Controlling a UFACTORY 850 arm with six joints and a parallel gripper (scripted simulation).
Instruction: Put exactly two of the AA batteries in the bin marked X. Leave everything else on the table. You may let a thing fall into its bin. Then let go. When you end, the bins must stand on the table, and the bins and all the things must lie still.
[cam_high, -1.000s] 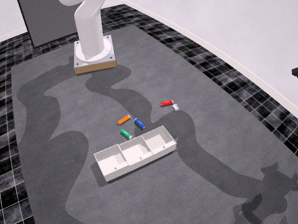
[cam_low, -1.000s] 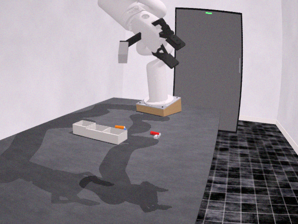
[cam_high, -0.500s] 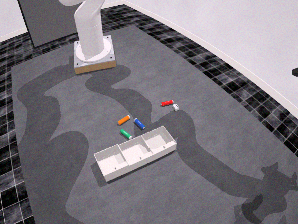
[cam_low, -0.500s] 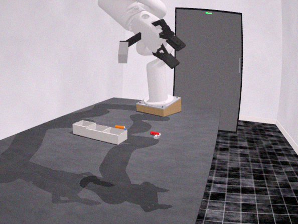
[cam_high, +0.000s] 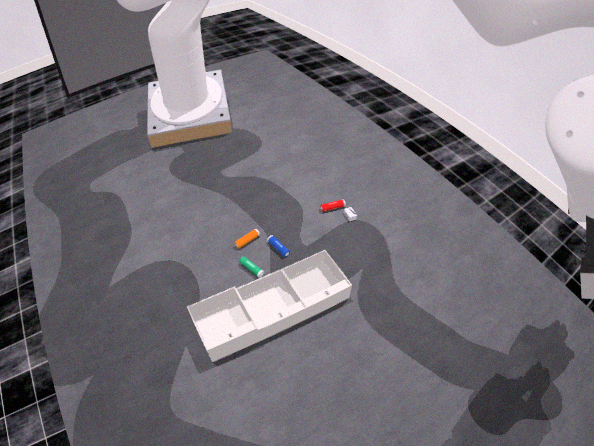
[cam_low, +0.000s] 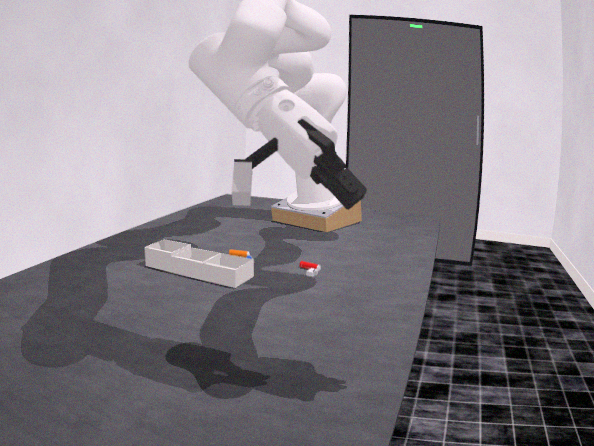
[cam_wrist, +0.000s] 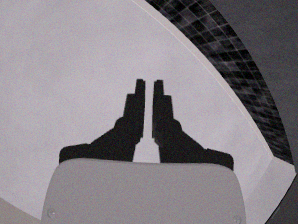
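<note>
Four AA batteries lie on the grey table: an orange one (cam_high: 247, 238) (cam_low: 238, 253), a blue one (cam_high: 278, 246), a green one (cam_high: 251, 266) and a red one (cam_high: 333, 205) (cam_low: 307, 265). The first three lie close behind the white three-compartment bin (cam_high: 320, 305) (cam_low: 200, 274). The red one lies apart to the right. The bin's marks are too small to read. All three compartments look empty. My gripper (cam_low: 351, 194) (cam_wrist: 149, 92) is shut on nothing. It hangs high in the air, far above the table, and faces the wall and floor.
A small white block (cam_high: 350, 214) (cam_low: 312, 272) lies right next to the red battery. The arm's base (cam_high: 189, 122) (cam_low: 316, 216) stands at the table's far end. A dark door panel (cam_low: 415, 135) stands behind it. Tiled floor surrounds the table.
</note>
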